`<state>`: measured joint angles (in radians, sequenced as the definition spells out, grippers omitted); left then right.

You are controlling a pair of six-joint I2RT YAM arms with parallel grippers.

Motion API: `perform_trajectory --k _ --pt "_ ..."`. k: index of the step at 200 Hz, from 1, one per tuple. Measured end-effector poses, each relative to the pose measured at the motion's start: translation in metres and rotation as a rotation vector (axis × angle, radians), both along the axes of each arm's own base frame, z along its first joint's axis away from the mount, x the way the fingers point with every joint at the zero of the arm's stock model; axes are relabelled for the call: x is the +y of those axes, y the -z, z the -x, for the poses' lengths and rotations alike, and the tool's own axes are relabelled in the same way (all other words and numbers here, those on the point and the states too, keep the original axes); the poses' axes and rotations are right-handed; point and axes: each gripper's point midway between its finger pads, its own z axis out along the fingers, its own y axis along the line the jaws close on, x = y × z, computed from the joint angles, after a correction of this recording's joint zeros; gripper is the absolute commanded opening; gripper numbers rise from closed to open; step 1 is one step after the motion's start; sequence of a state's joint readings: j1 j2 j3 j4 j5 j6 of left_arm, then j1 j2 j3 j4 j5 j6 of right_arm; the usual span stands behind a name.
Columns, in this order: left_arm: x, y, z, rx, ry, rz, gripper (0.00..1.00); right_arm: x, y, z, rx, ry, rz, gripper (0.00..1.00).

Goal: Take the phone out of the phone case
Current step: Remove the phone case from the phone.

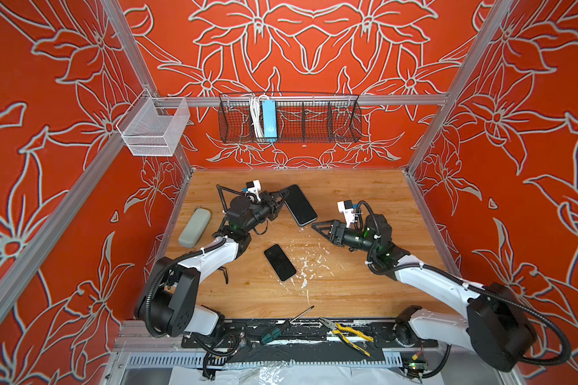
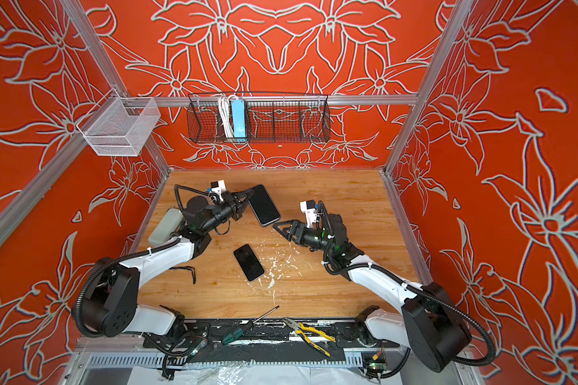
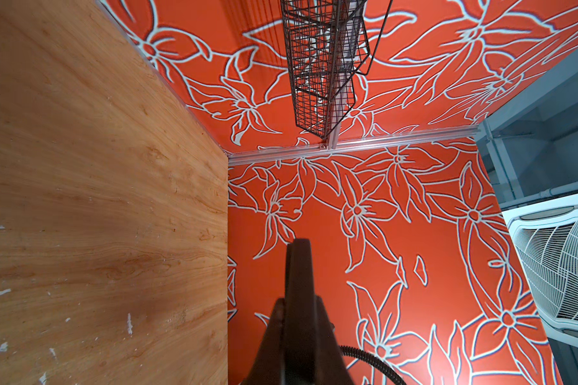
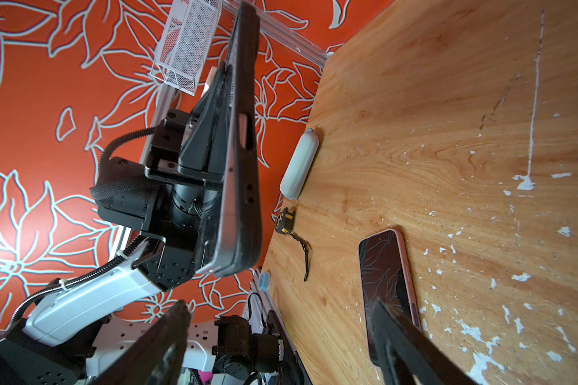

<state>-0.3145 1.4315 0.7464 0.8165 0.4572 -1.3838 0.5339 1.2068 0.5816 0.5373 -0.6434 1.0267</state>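
Phone [image 1: 299, 204] in black case [image 4: 247, 186] is held clear of table [image 1: 347, 293] by left gripper [image 1: 285, 192]. Jaws are pinched tight on case's far corner. Long axis is set diagonally in both top views, far-left to near-right. Screen is turned up, near end pointed at right gripper [image 1: 315, 226]. Grey phone edge is seen above case rim in right wrist view. Right gripper's jaws are spread wide, nothing held, tips just beside case's near end. Second phone [image 1: 280, 262] is laid flat mid-table, screen whole, on same diagonal.

Left gripper [image 1: 285, 193] is clamping shut, raised and rolled sideways; right gripper [image 1: 315, 226] is hovering, jaws spread wide, pointing toward it.
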Motion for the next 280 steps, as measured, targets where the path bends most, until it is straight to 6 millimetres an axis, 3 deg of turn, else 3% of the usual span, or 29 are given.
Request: perform_trajectory --k 41,124,200,280 --pt "0.000 0.002 0.001 -0.005 0.000 -0.010 0.00 0.004 0.006 -0.002 0.007 -0.008 0.011 0.86" --pt "-0.002 -0.007 0.002 -0.056 0.013 0.002 0.00 0.010 -0.004 -0.012 -0.039 -0.006 -0.027 0.81" --pt "-0.008 0.003 -0.005 -0.030 0.024 0.036 0.00 0.013 -0.011 -0.018 -0.057 -0.003 -0.076 0.72" --pt "-0.009 0.004 -0.005 -0.020 0.028 0.052 0.00 0.012 -0.007 -0.016 -0.052 -0.001 -0.091 0.70"
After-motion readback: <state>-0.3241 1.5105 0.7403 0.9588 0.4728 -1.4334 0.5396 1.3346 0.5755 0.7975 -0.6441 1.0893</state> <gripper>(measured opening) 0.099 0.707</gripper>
